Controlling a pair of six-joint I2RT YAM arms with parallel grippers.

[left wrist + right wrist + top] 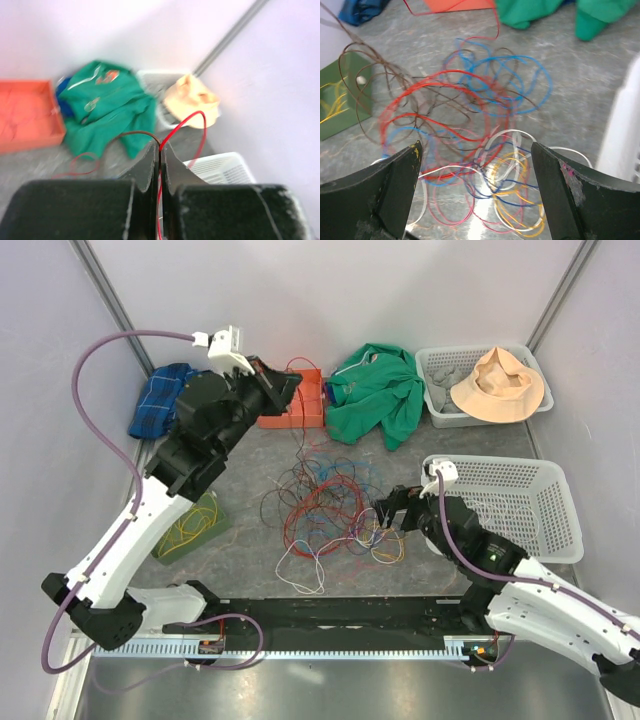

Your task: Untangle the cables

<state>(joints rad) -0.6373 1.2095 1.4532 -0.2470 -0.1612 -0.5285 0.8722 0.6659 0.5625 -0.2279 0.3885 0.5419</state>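
My left end effector (160,151) pinches a red cable (192,114); next, it should draw that cable clear of the tangle (465,107) below my spread right end effector (476,150).

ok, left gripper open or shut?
Shut on a red cable: the left wrist view shows the left gripper with jaws together, the wire running between them.

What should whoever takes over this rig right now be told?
Hands: the left hand is shut on a red wire, raised near the orange tray. The right hand is open, low over the tangle, gripping nothing.
Cables: most sit in one knotted heap mid-table. Some yellow wires lie in a green box on the left.
Done: one red strand pinched.
Left: draw it free, then separate the rest.
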